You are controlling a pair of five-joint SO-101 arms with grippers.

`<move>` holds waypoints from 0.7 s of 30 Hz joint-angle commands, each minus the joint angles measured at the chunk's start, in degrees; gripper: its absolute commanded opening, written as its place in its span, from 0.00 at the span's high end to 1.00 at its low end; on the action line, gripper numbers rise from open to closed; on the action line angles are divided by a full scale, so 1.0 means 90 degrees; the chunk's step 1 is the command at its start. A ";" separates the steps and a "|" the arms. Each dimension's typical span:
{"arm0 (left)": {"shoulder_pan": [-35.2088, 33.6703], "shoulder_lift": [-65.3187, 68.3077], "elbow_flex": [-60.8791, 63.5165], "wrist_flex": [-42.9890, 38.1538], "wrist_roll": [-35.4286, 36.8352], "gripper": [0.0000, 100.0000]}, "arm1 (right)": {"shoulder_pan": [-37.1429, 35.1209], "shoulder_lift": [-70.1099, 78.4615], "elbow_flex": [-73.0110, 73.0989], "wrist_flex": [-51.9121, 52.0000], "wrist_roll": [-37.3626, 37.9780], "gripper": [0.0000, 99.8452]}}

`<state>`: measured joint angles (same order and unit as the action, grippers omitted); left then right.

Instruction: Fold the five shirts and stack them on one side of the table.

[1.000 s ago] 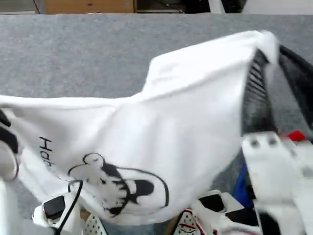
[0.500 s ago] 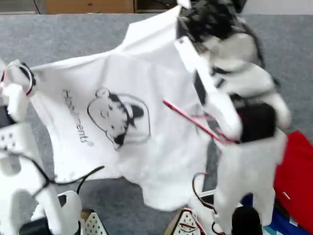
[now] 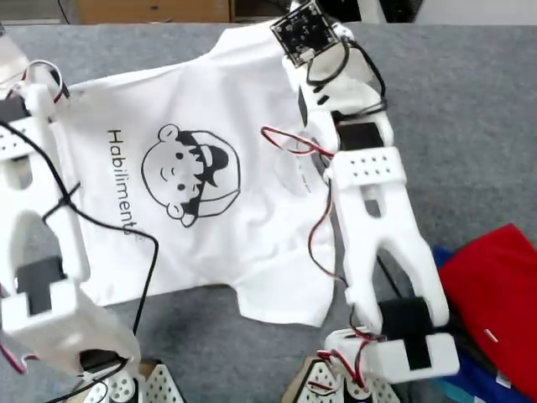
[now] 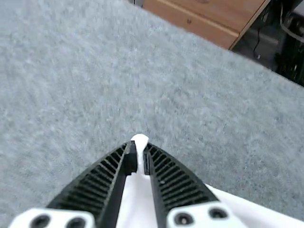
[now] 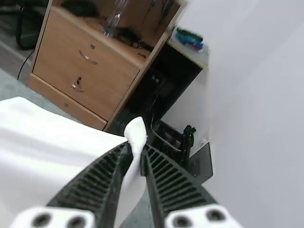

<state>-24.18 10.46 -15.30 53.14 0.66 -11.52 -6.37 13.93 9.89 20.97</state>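
A white shirt (image 3: 201,193) with a black cartoon print is spread out with its near part on the grey table, print up. My left gripper (image 4: 138,154) is shut on a corner of the white shirt (image 4: 139,176) at the table's far left; its arm (image 3: 33,210) runs down the left side. My right gripper (image 5: 134,145) is shut on another edge of the white shirt (image 5: 52,142), held up at the table's far side, under the right arm's wrist (image 3: 306,34). A red shirt (image 3: 491,277) lies at the near right.
The right arm (image 3: 369,193) stretches across the shirt's right part. Blue cloth (image 3: 470,390) peeks out beside the red shirt at the near right edge. Bare grey table (image 3: 470,126) lies to the far right. A wooden drawer cabinet (image 5: 80,71) stands behind the table.
The shirt hung lifted close to the camera a second ago; both arms have carried it away and down, and its near part now lies on the table, while both grippers still hold its far edge up.
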 commanded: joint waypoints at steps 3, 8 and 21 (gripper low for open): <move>0.0000 0.0327 -0.1485 0.1514 -0.0088 0.98 | 0.0142 -0.0415 -0.0435 0.0957 0.0020 1.00; 0.0107 0.0308 -0.1592 0.2891 -0.0703 0.98 | 0.0112 -0.1236 -0.0435 0.3253 0.0059 1.00; 0.0840 -0.1890 0.0918 0.4278 -0.1612 0.98 | 0.0132 -0.3336 0.0054 0.7502 0.0479 1.00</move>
<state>-18.29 0.53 -15.82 91.38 -12.62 -11.16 -30.20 13.67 73.89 24.84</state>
